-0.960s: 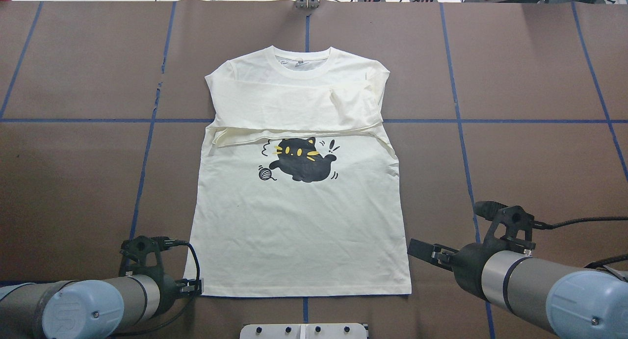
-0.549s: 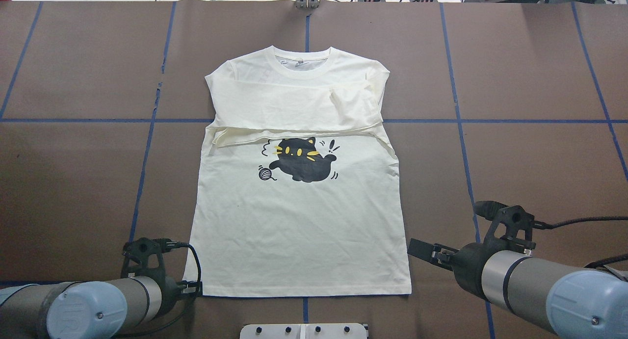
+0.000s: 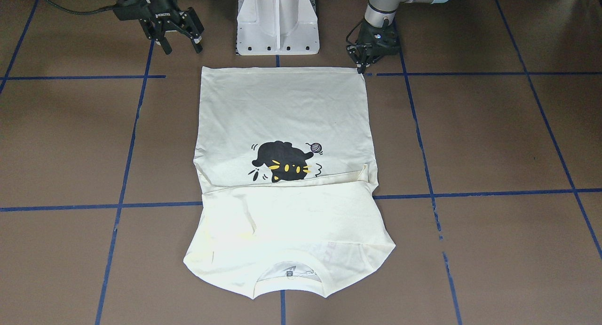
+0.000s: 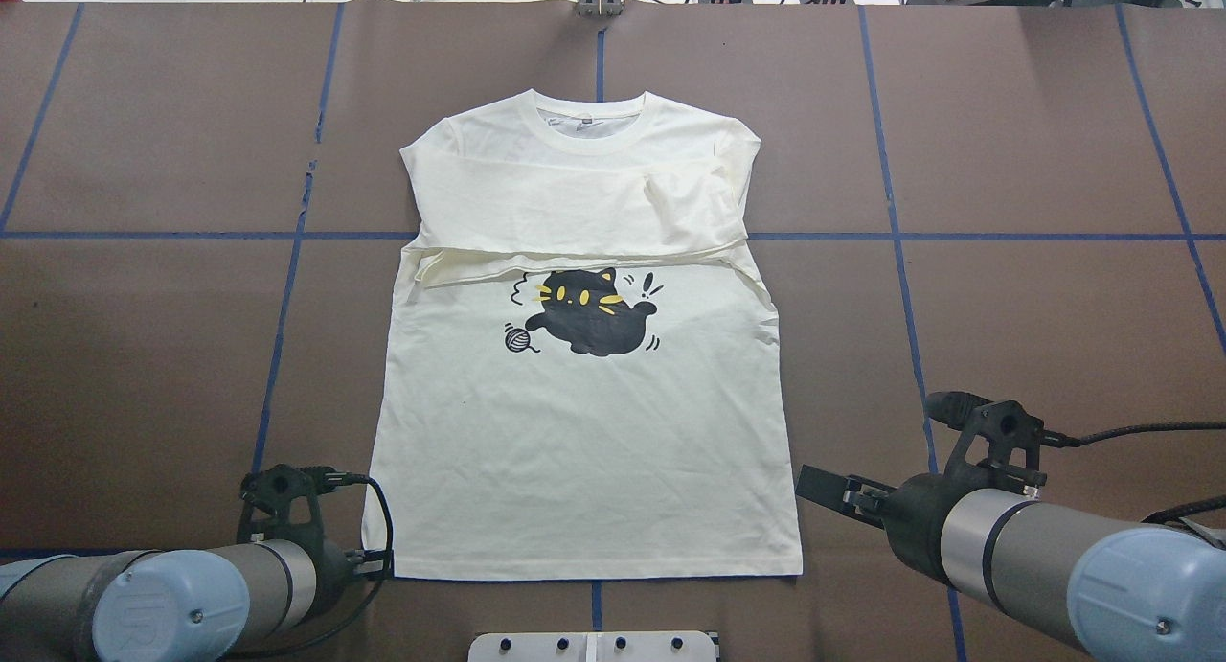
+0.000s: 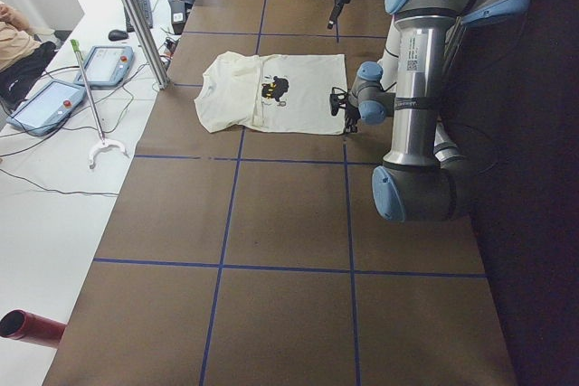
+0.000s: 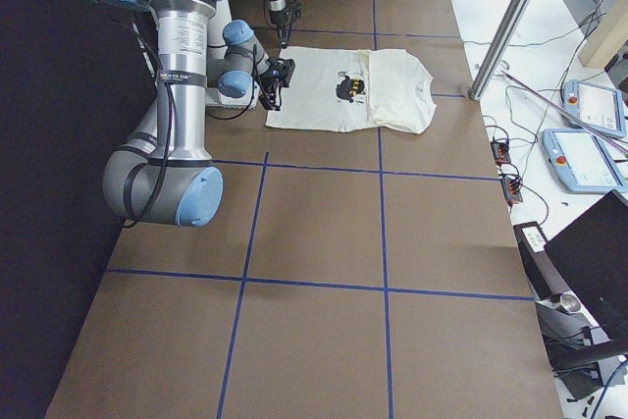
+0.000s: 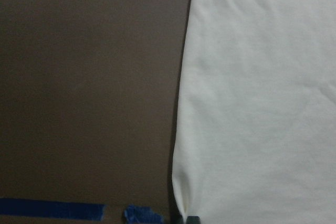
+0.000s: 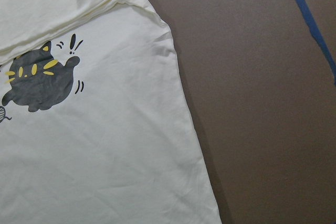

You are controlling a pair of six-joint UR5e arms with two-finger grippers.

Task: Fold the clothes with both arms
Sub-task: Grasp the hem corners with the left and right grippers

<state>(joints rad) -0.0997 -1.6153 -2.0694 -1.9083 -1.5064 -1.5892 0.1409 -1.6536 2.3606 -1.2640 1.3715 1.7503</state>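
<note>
On the brown tape-gridded table (image 4: 144, 355), the pale cream cat-print T-shirt (image 4: 575, 432) lies flat and unmoved, hem toward both claws. The grey left arm (image 4: 192, 595) has stayed in place, its black left gripper (image 3: 362, 68) pinched shut on one hem corner. The grey right arm (image 4: 1006, 547) holds unchanged, its black right gripper (image 3: 181, 45) spread open just beside the other corner.

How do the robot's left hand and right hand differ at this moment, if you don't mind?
The left hand sits at a hem corner of the T-shirt; the right hand is off the cloth, beside the other corner. The left hand looks closed, pinching the fabric into a pucker; the right hand is spread open. Both are black, two-fingered and at the hem end.
</note>
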